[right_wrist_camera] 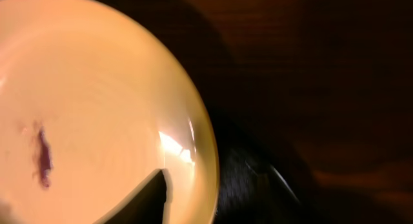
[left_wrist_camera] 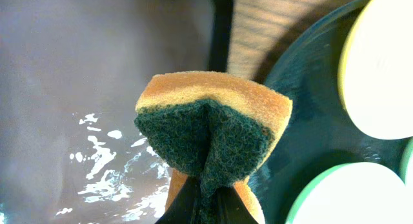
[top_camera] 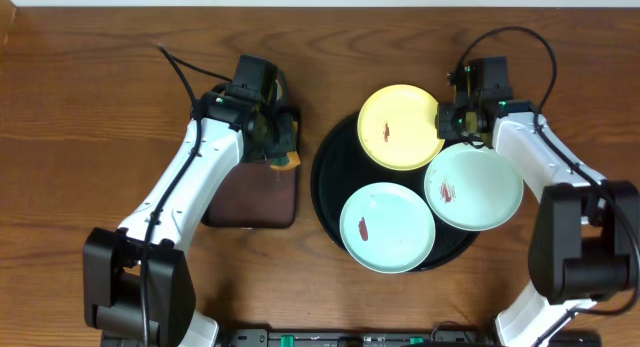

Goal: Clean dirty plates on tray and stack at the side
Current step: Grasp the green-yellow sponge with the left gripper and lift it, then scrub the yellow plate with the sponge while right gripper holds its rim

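The pale yellow plate (top_camera: 400,127) with a reddish smear lies at the far edge of the round black tray (top_camera: 325,192). My right gripper (top_camera: 447,122) is closing on its right rim. In the right wrist view one finger lies inside the yellow plate (right_wrist_camera: 97,101) and my right gripper (right_wrist_camera: 205,185) straddles the rim. Two mint plates (top_camera: 387,227) (top_camera: 473,187), each with a smear, lie on the tray. My left gripper (top_camera: 278,145) is shut on a yellow-and-green sponge (top_camera: 286,160), seen pinched in the left wrist view (left_wrist_camera: 213,121), just left of the black tray (left_wrist_camera: 310,140).
A rectangular dark-brown tray (top_camera: 250,197) lies under the left gripper, left of the black tray; in the left wrist view (left_wrist_camera: 97,88) its surface looks wet. Bare wood tabletop (top_camera: 90,97) spreads to the far left and along the back.
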You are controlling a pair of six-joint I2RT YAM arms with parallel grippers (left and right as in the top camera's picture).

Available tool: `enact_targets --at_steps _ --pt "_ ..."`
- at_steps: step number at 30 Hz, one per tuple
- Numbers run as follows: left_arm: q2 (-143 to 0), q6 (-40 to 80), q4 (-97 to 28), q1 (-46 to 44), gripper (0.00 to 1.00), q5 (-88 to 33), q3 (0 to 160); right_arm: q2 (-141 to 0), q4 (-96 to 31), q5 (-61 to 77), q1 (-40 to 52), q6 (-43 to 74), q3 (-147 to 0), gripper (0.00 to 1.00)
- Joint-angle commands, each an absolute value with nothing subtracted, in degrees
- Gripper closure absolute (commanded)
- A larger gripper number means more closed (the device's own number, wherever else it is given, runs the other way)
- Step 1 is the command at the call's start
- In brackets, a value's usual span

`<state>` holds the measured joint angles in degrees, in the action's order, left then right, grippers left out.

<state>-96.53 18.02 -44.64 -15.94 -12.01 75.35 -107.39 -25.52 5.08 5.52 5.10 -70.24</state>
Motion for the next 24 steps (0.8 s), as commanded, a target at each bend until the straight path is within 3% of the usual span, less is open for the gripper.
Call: enact_targets --at_steps 1,2,5,24 --pt "-95.18 18.96 -42.65 -16.91 0.92 -14.61 76.53 -110.98 -24.01 5.43 5.69 6.11 -70.87 0.74" --pt "-95.18 19.25 -41.93 -17.3 0.93 -14.63 76.53 -111.7 -23.99 5.41 5.67 6.72 -70.87 0.76" --pt "-95.18 20.51 -40.1 -18.37 0.93 -14.63 76.53 -113.8 -25.06 5.41 5.69 8.23 -70.83 0.99" --pt "-99.81 30.87 -25.65 -28.51 0.93 -12.86 76.51 -110.52 -36.99 5.89 9.85 9.67 -70.81 0.99"
